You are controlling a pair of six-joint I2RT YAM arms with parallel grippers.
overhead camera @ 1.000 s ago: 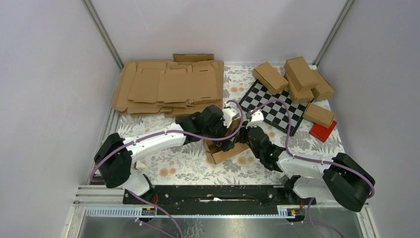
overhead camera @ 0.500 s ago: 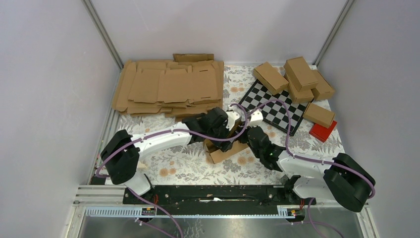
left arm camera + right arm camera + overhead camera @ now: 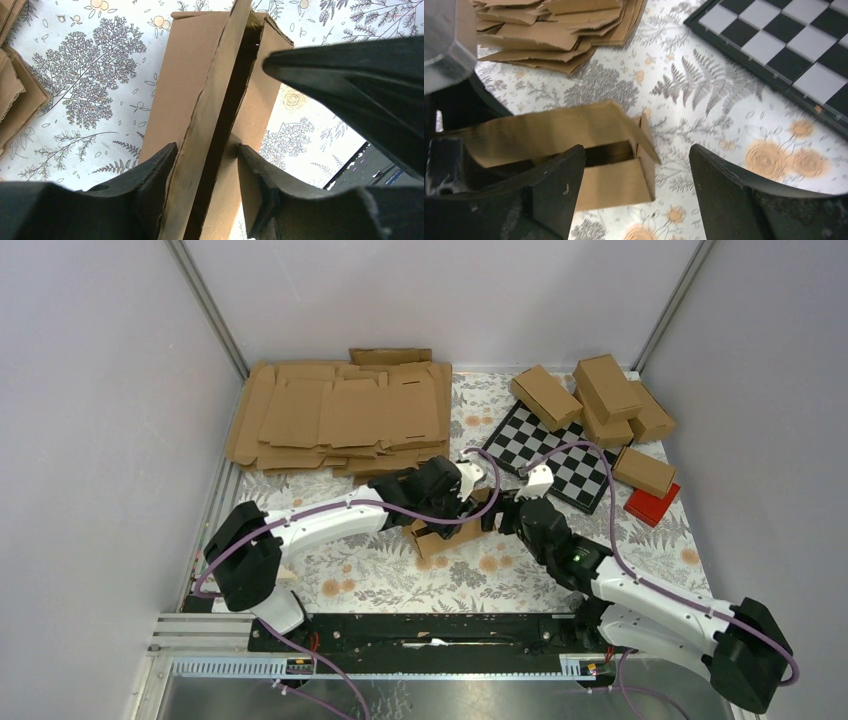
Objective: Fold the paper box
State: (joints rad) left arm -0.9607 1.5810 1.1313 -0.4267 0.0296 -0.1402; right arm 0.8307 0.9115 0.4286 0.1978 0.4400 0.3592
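The paper box (image 3: 440,538), brown and part-folded, lies mid-table on the flowered cloth with its long lid flap raised. My left gripper (image 3: 463,508) comes down on it from the left. In the left wrist view, my left gripper (image 3: 207,150) has one finger against the raised flap and the other against the box (image 3: 200,75) wall, shut on them. My right gripper (image 3: 497,518) sits just to the right of the box. In the right wrist view, my right gripper (image 3: 638,150) stands wide open. The box's (image 3: 574,130) open end lies beyond its left finger, and neither finger touches it.
A stack of flat cardboard sheets (image 3: 340,415) lies at the back left. A checkerboard (image 3: 560,455) lies behind the right gripper. Folded brown boxes (image 3: 600,390) are piled at the back right, with a small red box (image 3: 652,504) beside them.
My left gripper has closed from wide open onto the box's flap and wall. My right gripper has opened from shut and drawn back to the right, away from the box.
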